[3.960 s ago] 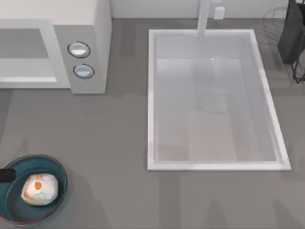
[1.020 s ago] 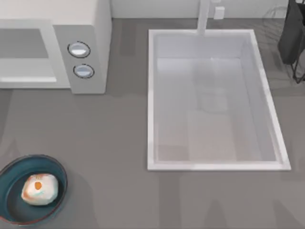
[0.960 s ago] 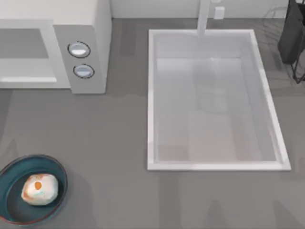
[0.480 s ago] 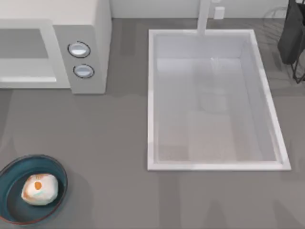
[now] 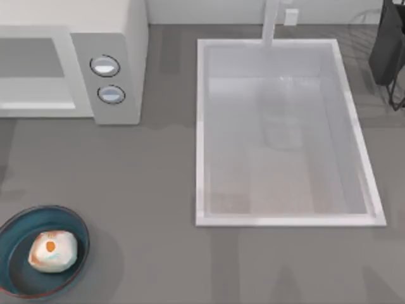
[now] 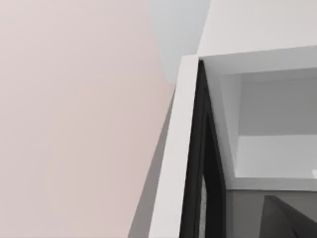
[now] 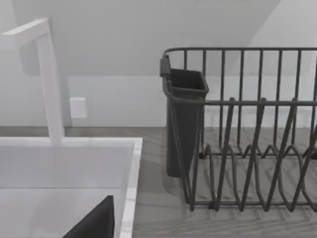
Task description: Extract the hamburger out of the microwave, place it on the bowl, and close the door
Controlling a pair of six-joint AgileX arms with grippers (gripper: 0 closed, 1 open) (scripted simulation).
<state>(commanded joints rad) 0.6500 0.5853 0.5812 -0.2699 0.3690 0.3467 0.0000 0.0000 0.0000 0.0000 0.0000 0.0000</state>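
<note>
A dark grey wedge in the left wrist view is probably part of the left gripper (image 6: 293,221); too little of it shows to be sure of its shape or state. The left wrist is rolled a little off level, as the upright edges before its camera lean. In the right wrist view a similar dark, slanted slab belongs to the right gripper (image 7: 95,223). The right wrist is held about level, facing forward low over the bench.
</note>
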